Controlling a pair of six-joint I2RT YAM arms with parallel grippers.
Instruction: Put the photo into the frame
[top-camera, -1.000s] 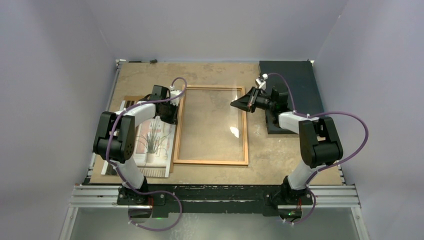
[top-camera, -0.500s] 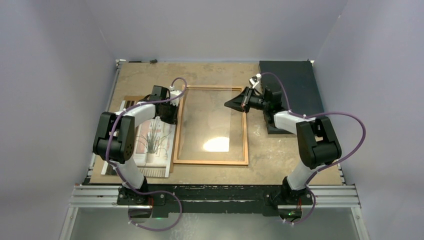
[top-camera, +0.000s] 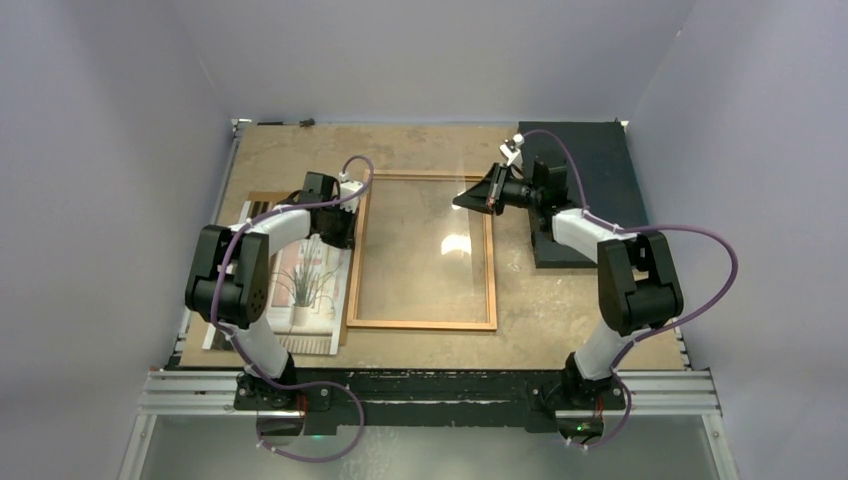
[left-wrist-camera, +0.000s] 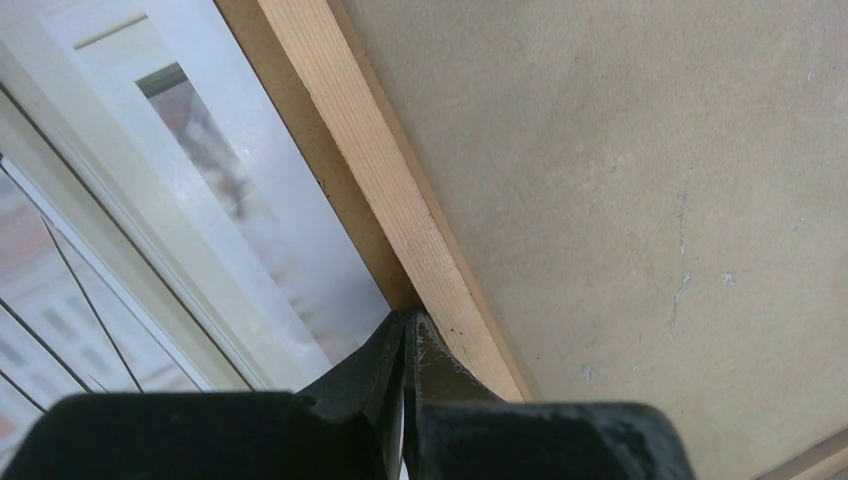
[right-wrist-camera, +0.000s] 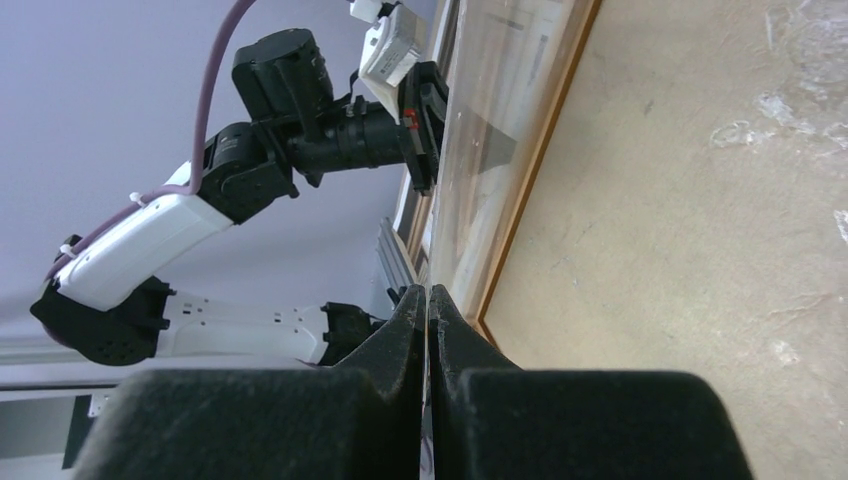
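Left arm bent, forearm reaching forward-right; left gripper pointing down, jaws pinched together. Right arm stretched forward, wrist turned inward; right gripper pointing left, jaws pinched together.

Frame lies mid desk. Photo lies just left of it, along its left rail. Dark slab sits at the far right corner. Left claw is at the frame's left rail, between photo and frame. Right claw is at its far right corner.
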